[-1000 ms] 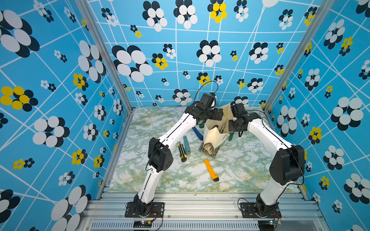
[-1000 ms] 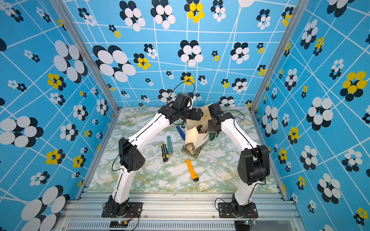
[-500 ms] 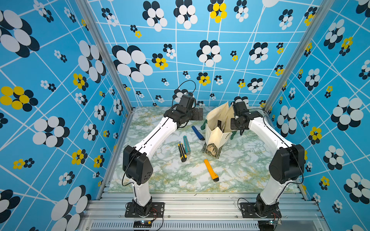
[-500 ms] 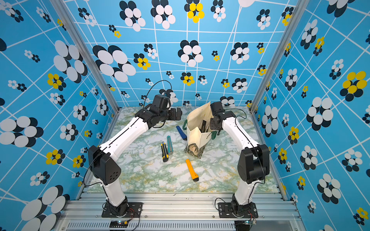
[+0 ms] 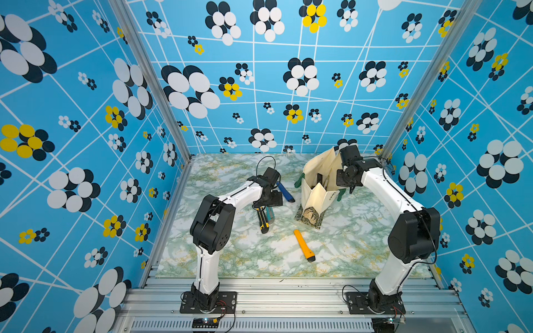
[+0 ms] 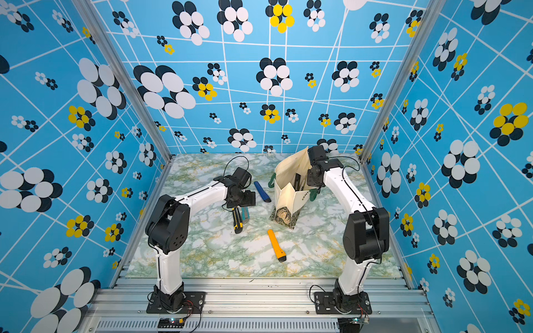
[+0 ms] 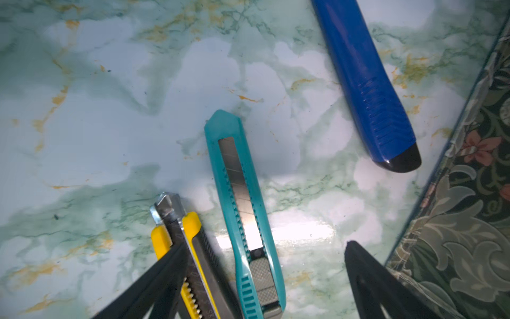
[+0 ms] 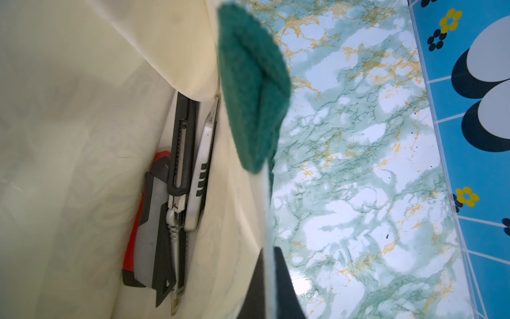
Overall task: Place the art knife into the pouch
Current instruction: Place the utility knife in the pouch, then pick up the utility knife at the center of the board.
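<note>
The pouch (image 5: 315, 199) (image 6: 288, 197), a cream tote with a leafy bottom band, stands on the marble table. My right gripper (image 8: 269, 250) (image 5: 347, 188) is shut on its rim beside a green handle (image 8: 254, 91), holding the mouth open. Several art knives (image 8: 171, 193) lie inside. My left gripper (image 7: 263, 244) (image 5: 266, 209) hangs open low over a teal art knife (image 7: 242, 210) (image 5: 270, 214). One of its fingers (image 7: 165, 270) overlaps a yellow-black knife (image 7: 193, 248) (image 5: 262, 220). A blue knife (image 7: 367, 91) (image 5: 285, 191) lies between these and the pouch.
An orange knife (image 5: 304, 245) (image 6: 276, 245) lies alone nearer the table's front edge. Blue flower-patterned walls (image 5: 86, 173) close in three sides, and the aluminium base rail (image 5: 288, 297) runs along the front. The pouch's patterned band (image 7: 455, 221) stands close beside my left gripper.
My left arm drew away from the pouch mouth, swung left, then dropped over the teal and yellow-black knives with its jaws open. The right gripper kept hold of the pouch rim.
</note>
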